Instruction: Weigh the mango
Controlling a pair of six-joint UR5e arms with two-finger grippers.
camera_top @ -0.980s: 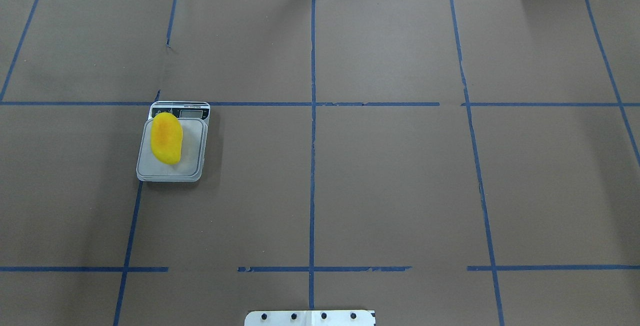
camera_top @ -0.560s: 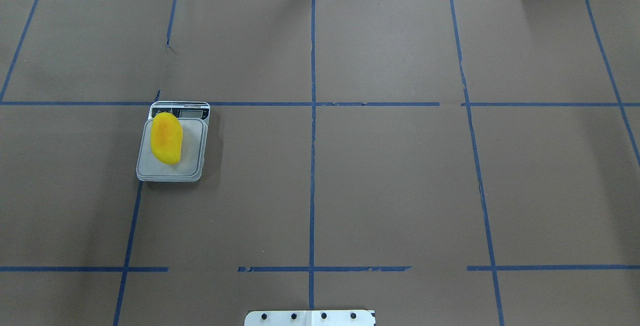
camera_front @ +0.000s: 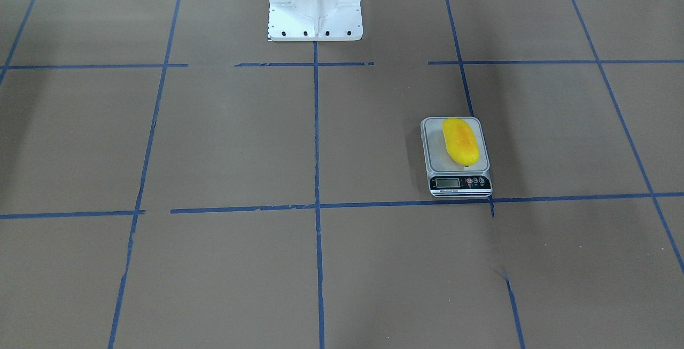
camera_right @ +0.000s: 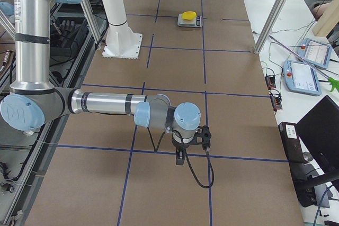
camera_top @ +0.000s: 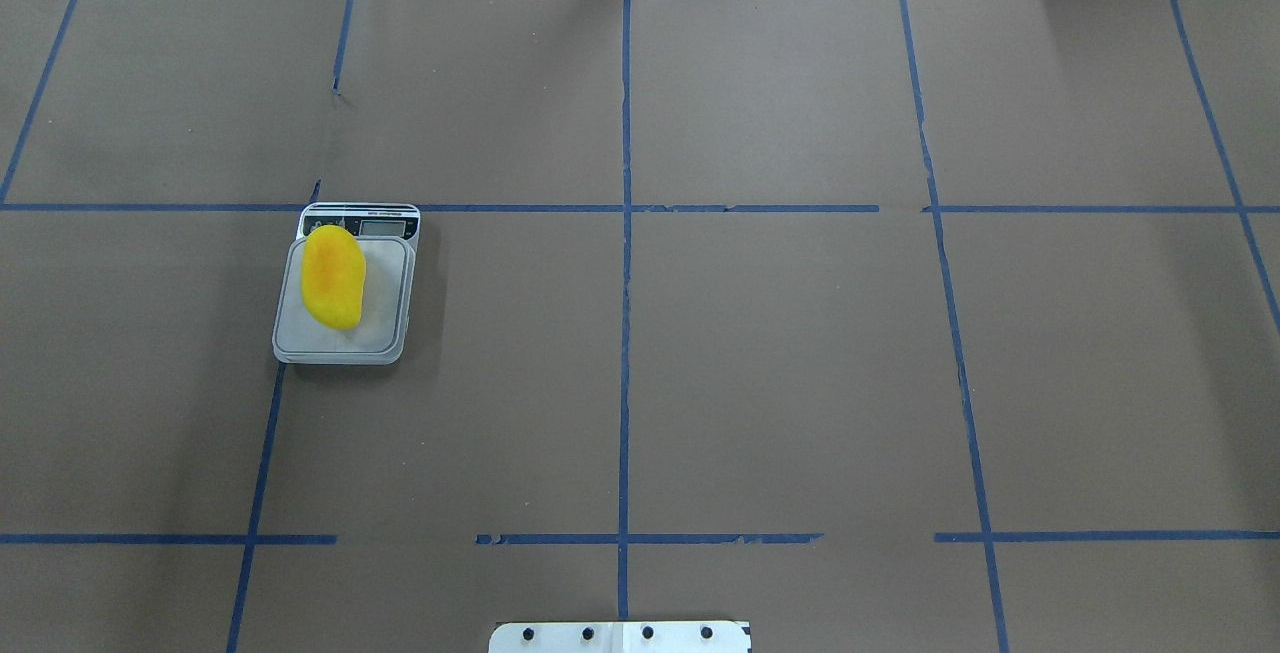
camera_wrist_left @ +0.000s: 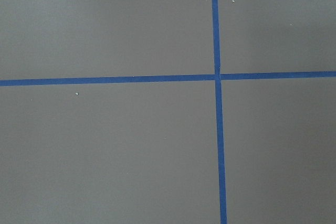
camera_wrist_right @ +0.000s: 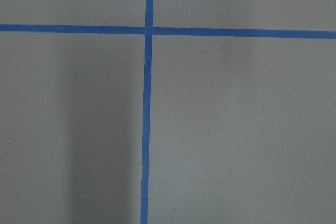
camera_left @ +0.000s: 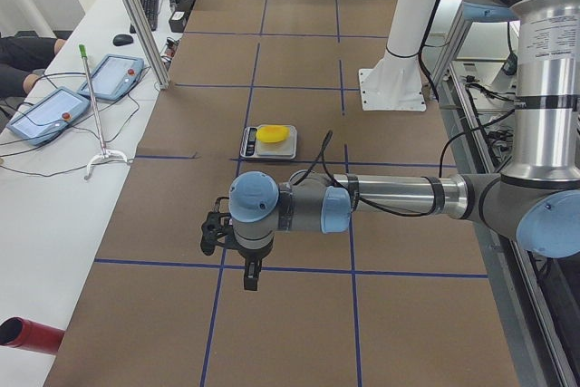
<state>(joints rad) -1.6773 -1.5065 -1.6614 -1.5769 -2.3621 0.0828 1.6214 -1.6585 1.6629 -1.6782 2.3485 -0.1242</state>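
Observation:
The mango (camera_top: 333, 276) is a glossy yellow fruit with an orange blush. It lies lengthwise on the silver platform of the small digital scale (camera_top: 388, 329), left of the table's middle. It also shows in the front view (camera_front: 460, 141) and both side views (camera_left: 274, 134) (camera_right: 188, 15). My left gripper (camera_left: 215, 229) hangs over the table's left end, far from the scale. My right gripper (camera_right: 204, 134) hangs over the right end. Both show only in the side views, so I cannot tell whether they are open or shut. The wrist views show only brown paper and blue tape.
The brown table cover carries a grid of blue tape lines (camera_top: 625, 333). The white robot pedestal (camera_front: 315, 1) stands at the table's near-robot edge. A side bench holds teach pendants (camera_left: 45, 111), and a metal post (camera_left: 136, 15) stands by it.

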